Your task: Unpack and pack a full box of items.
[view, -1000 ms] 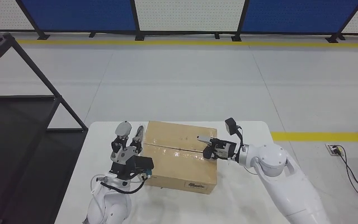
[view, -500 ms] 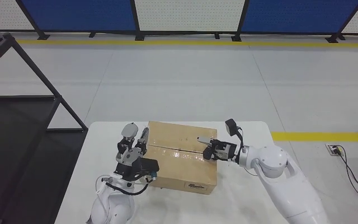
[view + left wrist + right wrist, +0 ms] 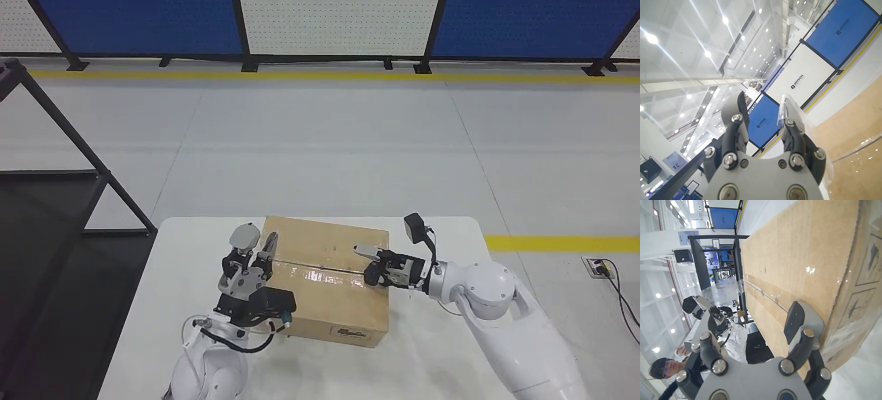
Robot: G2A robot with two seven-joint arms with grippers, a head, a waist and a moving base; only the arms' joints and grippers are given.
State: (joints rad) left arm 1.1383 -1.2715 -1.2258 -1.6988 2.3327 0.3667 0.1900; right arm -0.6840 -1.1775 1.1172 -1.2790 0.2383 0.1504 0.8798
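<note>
A brown cardboard box (image 3: 320,290) stands in the middle of the white table (image 3: 165,290), its top seam (image 3: 764,294) taped over with clear tape. My left gripper (image 3: 253,256) is at the box's left end, open and pointing upward, with a scrap of clear tape (image 3: 781,113) stuck to one finger. The box's top (image 3: 857,132) lies just beside it. A crumpled strip of clear tape (image 3: 725,289) stands up from that end of the seam. My right gripper (image 3: 368,262) is open at the box's right end, one pad (image 3: 794,319) over the top by the seam.
A black metal frame (image 3: 70,150) stands off the table's left side. Blue and white partition panels (image 3: 340,25) close off the floor at the back. Bare table lies in front of the box and along its right side.
My left gripper has moved right, from beside the box's left end to over its left edge. The right arm and the box have not moved.
</note>
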